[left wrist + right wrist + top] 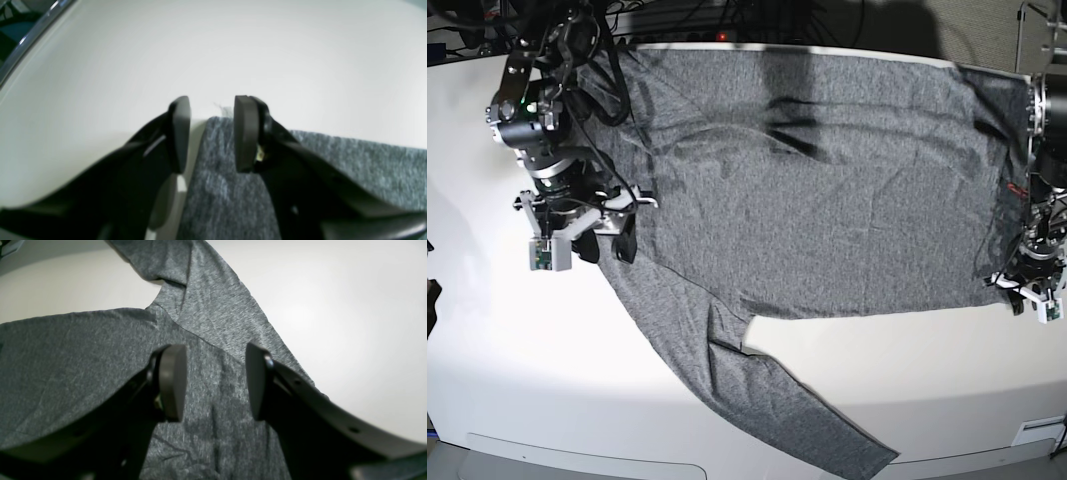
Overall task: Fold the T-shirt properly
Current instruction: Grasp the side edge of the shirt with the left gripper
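Observation:
The heather-grey T-shirt (827, 200) lies spread flat across the white table (517, 380), with one long sleeve (797, 410) running toward the front edge. My right gripper (607, 240) hovers at the shirt's left side. In the right wrist view it (213, 348) is open over the fabric (66, 366) where the sleeve seam meets the body, holding nothing. My left gripper (1030, 290) is at the shirt's right front corner. In the left wrist view it (212, 100) is open, and the corner of the cloth (220, 186) lies on the table below the gap.
Cables and dark equipment (727, 15) crowd the table's back edge. A metal rail (20, 40) runs along the table edge in the left wrist view. Bare white table (233, 50) stretches beyond the shirt's corner. The front rim (577, 455) is close to the sleeve's end.

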Available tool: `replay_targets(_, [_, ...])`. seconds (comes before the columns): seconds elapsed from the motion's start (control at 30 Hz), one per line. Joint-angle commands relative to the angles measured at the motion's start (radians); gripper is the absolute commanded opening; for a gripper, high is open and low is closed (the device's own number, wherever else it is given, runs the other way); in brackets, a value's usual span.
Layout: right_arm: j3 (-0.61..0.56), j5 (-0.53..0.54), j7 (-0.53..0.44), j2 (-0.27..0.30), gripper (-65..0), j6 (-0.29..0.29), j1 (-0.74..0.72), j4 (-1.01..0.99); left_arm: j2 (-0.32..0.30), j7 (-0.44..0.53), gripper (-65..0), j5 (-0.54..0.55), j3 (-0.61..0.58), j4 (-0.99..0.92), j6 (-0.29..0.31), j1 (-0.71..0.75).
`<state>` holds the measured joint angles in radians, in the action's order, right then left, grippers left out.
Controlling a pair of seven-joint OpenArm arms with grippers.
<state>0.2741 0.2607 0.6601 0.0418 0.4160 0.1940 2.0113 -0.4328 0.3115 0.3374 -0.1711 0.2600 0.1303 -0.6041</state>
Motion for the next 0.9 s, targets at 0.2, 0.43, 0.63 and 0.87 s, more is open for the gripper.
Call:
replay_targets(0.2, [0.0, 0.005, -0.024, 0.003, -36.0, 0.004, -0.011, 0.02, -0.016, 0.055, -43.2, 0.005, 0.001, 0.011, -0.003, -0.028])
replay_targets(0.43, [0.0, 0.005, -0.024, 0.002, -36.0, 0.004, -0.011, 0.02, -0.013, 0.057, -43.2, 0.005, 0.001, 0.011, -0.003, -0.028])
replay_targets(0.63, [0.0, 0.006, -0.024, 0.002, -36.0, 0.004, -0.011, 0.02, -0.013, 0.058, -43.2, 0.004, 0.001, 0.011, -0.003, -0.028])
replay_targets(0.87, [0.0, 0.005, -0.024, 0.002, -36.0, 0.004, -0.011, 0.02, -0.013, 0.225, -43.2, 0.004, 0.001, 0.011, -0.003, -0.028])
